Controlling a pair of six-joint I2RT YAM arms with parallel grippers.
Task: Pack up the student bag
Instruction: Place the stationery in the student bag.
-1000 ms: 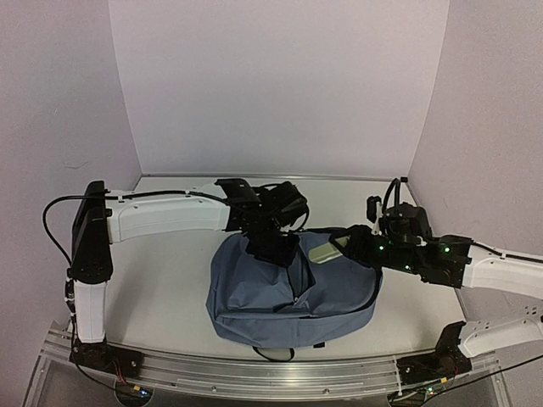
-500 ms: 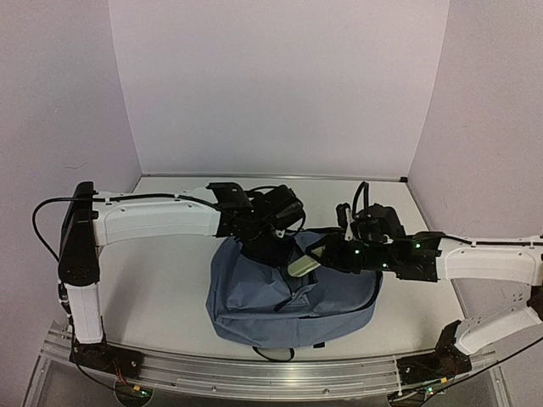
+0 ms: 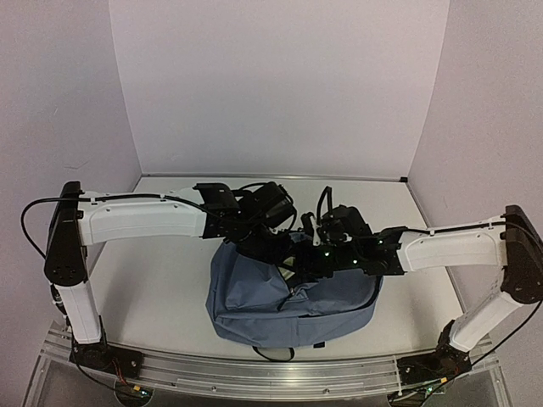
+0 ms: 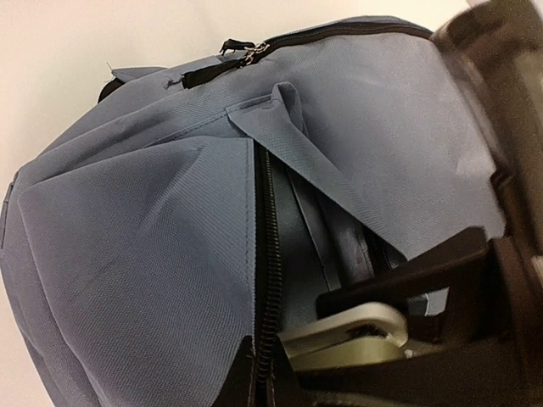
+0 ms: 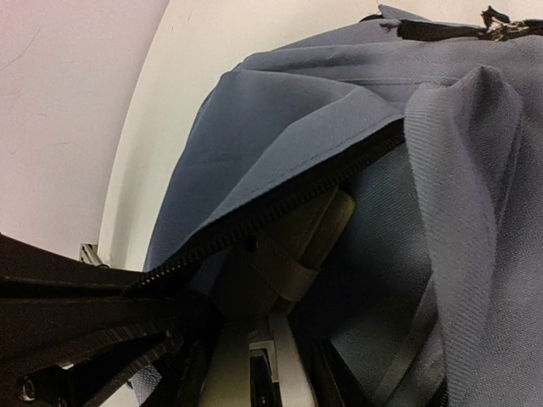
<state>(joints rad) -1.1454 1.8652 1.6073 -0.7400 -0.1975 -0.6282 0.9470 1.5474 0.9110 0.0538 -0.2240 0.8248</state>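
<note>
From above, the large dusty-blue soft fabric backpack (image 3: 254, 297) lies slumped on the white table (image 3: 161, 280) near its front edge. Your left gripper (image 3: 278, 248) and right gripper (image 3: 310, 259) meet over its open mouth.

In the left wrist view, your left fingers are pinched together on the black zip edge (image 4: 267, 237). The cloth looks limp and light, so take the seam, not loose fabric.

In the right wrist view, your right fingers are clamped on a pale beige smooth-sided item (image 5: 327, 222), partly inside the mouth.
</note>
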